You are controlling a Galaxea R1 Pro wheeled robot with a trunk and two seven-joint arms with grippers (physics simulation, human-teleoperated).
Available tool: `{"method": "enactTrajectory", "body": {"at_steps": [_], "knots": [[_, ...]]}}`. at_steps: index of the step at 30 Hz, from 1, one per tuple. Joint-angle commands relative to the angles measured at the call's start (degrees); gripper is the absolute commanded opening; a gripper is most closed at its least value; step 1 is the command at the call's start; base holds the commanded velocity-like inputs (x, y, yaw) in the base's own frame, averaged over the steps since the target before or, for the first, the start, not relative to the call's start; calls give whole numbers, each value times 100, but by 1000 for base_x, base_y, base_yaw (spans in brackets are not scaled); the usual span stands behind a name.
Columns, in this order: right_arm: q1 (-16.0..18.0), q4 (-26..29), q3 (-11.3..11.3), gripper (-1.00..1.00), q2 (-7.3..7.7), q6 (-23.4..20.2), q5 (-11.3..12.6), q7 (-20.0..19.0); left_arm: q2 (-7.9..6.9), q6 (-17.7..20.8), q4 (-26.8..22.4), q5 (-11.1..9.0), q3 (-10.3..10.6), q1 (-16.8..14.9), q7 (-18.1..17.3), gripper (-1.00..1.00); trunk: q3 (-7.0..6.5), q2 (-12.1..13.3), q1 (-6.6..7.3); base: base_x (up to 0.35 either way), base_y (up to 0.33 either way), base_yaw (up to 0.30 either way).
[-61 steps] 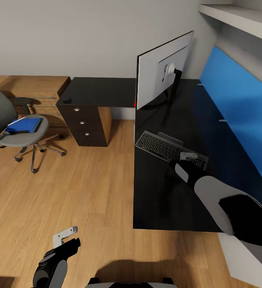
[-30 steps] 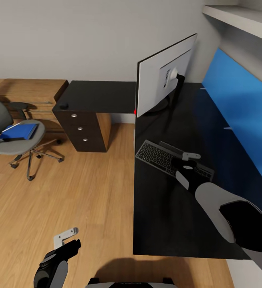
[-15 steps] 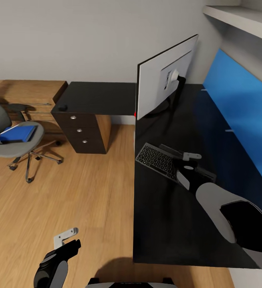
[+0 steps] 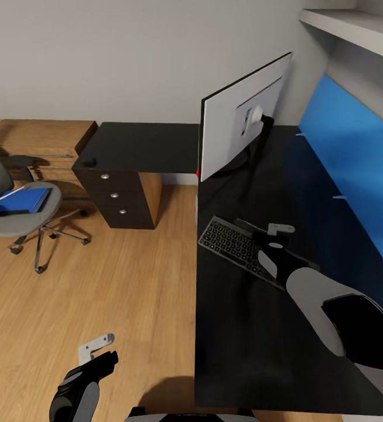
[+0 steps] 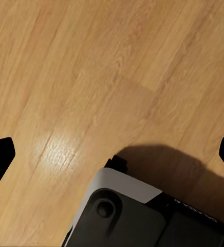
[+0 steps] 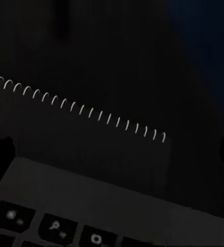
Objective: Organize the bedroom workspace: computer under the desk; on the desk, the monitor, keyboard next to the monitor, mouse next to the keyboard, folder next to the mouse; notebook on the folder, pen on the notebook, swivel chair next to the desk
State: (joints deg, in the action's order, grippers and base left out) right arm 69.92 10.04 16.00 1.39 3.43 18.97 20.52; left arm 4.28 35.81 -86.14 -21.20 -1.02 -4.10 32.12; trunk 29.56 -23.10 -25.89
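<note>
Head view: right tool [image 4: 272,234] hovers over the keyboard [image 4: 238,243] on the black tabletop [image 4: 238,328], its spread unclear. Keyboard has stayed in place since earlier. Left tool [image 4: 98,350] hangs spread above the floor. Far left, the swivel chair [image 4: 17,208] carries the blue folder [image 4: 20,200].

Light wood floor [image 4: 127,281], grey wall [image 4: 98,53], blue wall panel [image 4: 355,152], low wooden shelving counter [image 4: 39,138].
</note>
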Motion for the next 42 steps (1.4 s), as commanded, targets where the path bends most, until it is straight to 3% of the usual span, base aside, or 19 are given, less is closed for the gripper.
{"method": "enactTrajectory", "body": {"at_steps": [1,8,14,17,42], "knots": [[4,-3,44,100,2,23,62,17,3,14,-9,-60,-4,-3,45,100,8,-9,-4,97,0,0],[4,6,-8,100,9,-12,103,28,3,14,-9,-60,-4,-3,48,100,8,-9,-4,31,0,0],[4,26,-521,100,206,-14,543,16,3,14,-9,-66,-4,-3,49,100,8,-9,-4,3,0,0],[4,36,-614,100,238,-3,625,19,3,14,-8,-65,-4,-3,49,100,8,-9,-4,0,0,0],[4,277,-656,100,253,18,660,53,3,7,78,-53,-4,-3,49,100,63,-9,-4,0,0,0]]}}
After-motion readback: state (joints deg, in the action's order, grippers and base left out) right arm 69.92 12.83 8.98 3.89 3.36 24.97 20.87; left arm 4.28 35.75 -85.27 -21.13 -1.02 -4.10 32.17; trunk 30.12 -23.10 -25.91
